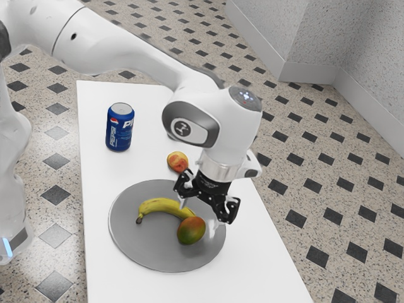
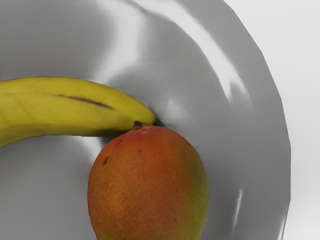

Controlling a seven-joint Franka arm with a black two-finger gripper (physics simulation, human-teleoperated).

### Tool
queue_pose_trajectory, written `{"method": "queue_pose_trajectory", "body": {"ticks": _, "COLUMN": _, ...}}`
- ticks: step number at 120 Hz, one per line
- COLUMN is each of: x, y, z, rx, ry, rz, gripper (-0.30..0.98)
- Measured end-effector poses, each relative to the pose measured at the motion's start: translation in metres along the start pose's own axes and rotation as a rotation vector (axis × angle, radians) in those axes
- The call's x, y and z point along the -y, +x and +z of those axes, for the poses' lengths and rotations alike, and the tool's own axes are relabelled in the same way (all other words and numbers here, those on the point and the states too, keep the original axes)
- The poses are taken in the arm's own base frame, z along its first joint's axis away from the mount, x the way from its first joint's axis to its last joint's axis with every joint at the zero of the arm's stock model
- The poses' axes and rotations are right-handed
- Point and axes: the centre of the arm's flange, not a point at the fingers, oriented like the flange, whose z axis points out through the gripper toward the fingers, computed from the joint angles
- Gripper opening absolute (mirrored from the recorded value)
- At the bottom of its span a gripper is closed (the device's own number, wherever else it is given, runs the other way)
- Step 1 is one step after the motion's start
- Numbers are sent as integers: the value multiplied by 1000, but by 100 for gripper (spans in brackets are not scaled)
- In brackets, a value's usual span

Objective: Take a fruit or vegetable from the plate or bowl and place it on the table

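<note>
Low in the exterior view's centre, on a round grey plate [image 1: 136, 243], a red-green oval mango [image 1: 191, 231] lies by the tip of a curved yellow banana [image 1: 161, 206]; above, the black two-finger gripper [image 1: 200, 213] stands wide; beyond, a red-yellow round fruit [image 1: 177, 161], then, upper left, a blue Pepsi can [image 1: 119, 131]

A mango [image 1: 191, 231], plump and orange-red shading into green, with fine specks and a short dark stem, lies on its side close below the parted jaws of the gripper [image 1: 201, 216]. A curved yellow banana [image 1: 161, 205], streaked brown, lies flat, its near tip by the mango's stem and its dark stalk end farther from the jaws. Both rest on a round, shiny grey plate [image 1: 136, 243] beneath the jaws, set on a white table [image 1: 93, 189].
</note>
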Motion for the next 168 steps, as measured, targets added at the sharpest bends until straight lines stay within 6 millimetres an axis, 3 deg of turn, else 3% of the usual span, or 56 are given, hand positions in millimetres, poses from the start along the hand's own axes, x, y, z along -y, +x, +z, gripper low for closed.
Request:
{"method": "queue_pose_trajectory", "body": {"ticks": 38, "x": 1, "y": 3, "z": 30, "rx": 16, "ry": 35, "rz": -27, "gripper": 69}}
{"method": "queue_pose_trajectory", "body": {"ticks": 138, "x": 3, "y": 10, "z": 62, "rx": 24, "ry": 44, "rz": -65, "gripper": 69}}
{"method": "queue_pose_trajectory", "body": {"ticks": 168, "x": 3, "y": 10, "z": 63, "rx": 23, "ry": 39, "rz": -68, "gripper": 69}}
